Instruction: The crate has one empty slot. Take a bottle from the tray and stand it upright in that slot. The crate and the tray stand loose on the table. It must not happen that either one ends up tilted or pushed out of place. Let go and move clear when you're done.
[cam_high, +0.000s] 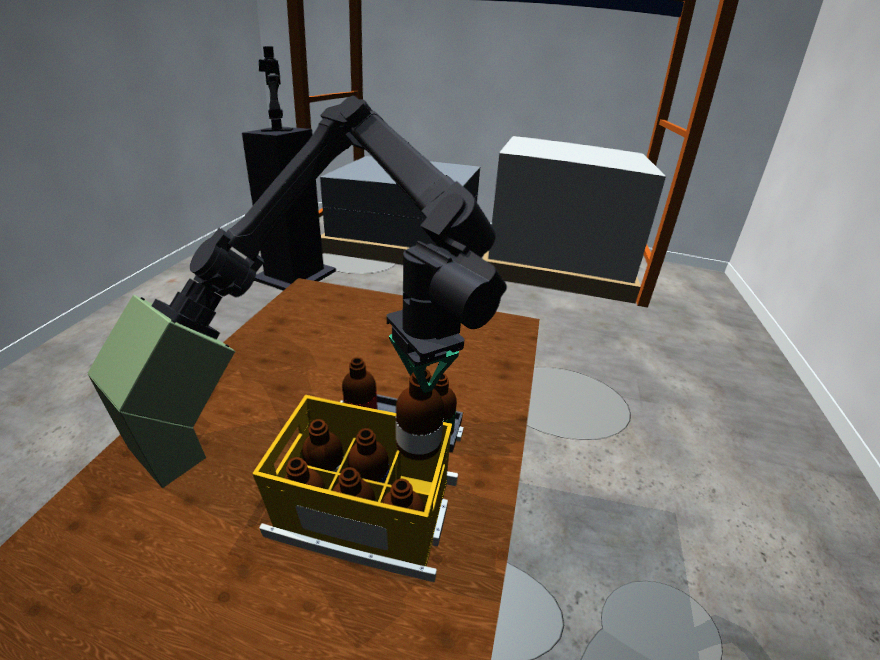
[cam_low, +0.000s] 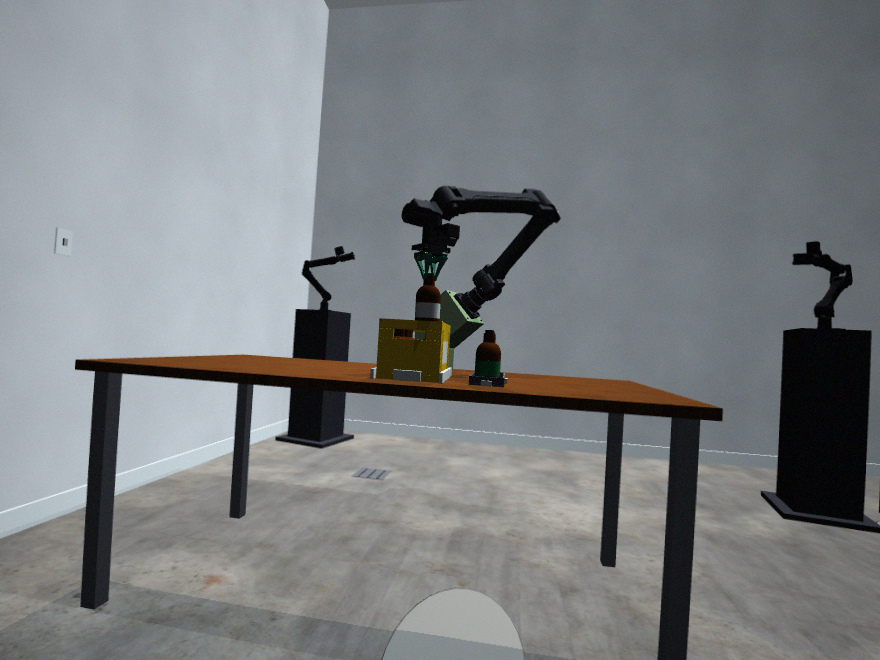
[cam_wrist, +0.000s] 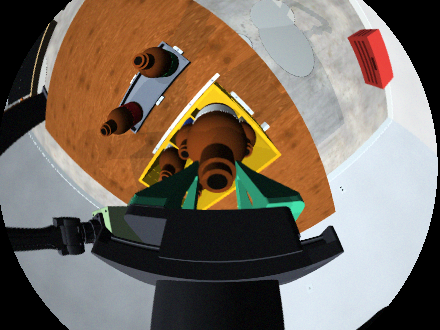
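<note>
From the top view, the gripper (cam_high: 425, 374) with green fingers is clamped on the neck of a brown, round-shouldered bottle (cam_high: 419, 419) with a pale band. The bottle stands upright with its base at the rim of the far right slot of the yellow, boxy crate (cam_high: 346, 518). Five ribbed-neck brown bottles fill the other slots. Two more bottles (cam_high: 358, 382) stand behind the crate on the grain-patterned wooden table (cam_high: 142, 568).

The exterior view alone shows height: the held bottle's band sits just above the crate's top edge, and a green-banded bottle (cam_low: 487, 353) stands on a dark tray (cam_low: 488, 381) to the right.

The wrist view looks down the bottle's ribbed cap and shows the flat grey tray (cam_wrist: 155, 88) with two bottles, one green-banded and one red-banded.
</note>
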